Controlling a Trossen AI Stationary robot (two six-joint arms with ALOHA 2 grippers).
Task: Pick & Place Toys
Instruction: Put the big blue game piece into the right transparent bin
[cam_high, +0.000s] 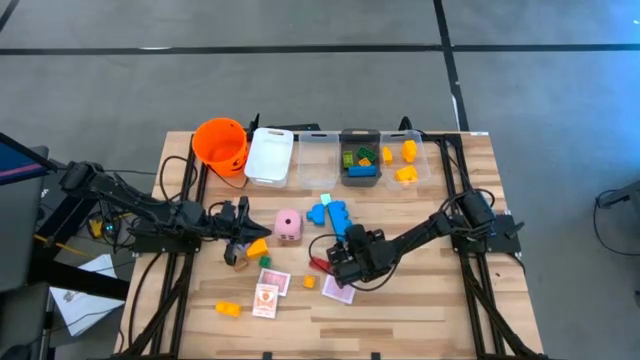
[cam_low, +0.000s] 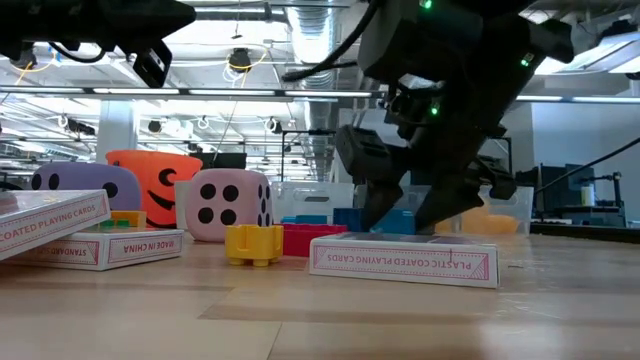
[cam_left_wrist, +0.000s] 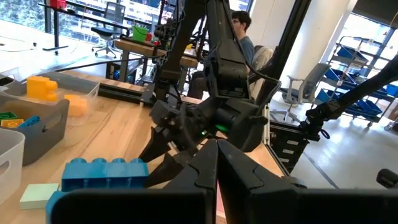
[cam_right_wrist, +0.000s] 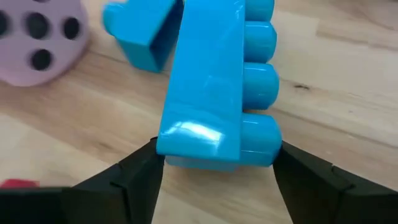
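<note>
where the overhead camera looks down, the right gripper (cam_high: 345, 250) sits low at the table's middle, just beside a cluster of bright blue plastic bricks (cam_high: 331, 214); a pink dotted foam die (cam_high: 288, 225) lies to their left, and the left gripper (cam_high: 240, 232) hangs near a small orange brick (cam_high: 257, 247) past the die; pink-and-white card boxes (cam_high: 266, 298) lie toward the near edge of the wooden table (cam_high: 420, 310); an orange plastic bucket (cam_high: 220, 142) and a grey bin (cam_high: 359, 158) of small bricks stand along the far edge; from table height, the right gripper (cam_low: 400, 220) reaches down behind a flat card box (cam_low: 404, 261), with the die (cam_low: 231, 204) and a yellow brick (cam_low: 253, 244) to its left; from the left wrist, that arm's fingers meet at their tips with nothing between them, and a long blue studded brick (cam_left_wrist: 104, 173) lies beyond; from the right wrist, the two dark fingers stand spread either side of that long blue brick (cam_right_wrist: 214, 87), closed onto it and holding it.
</note>
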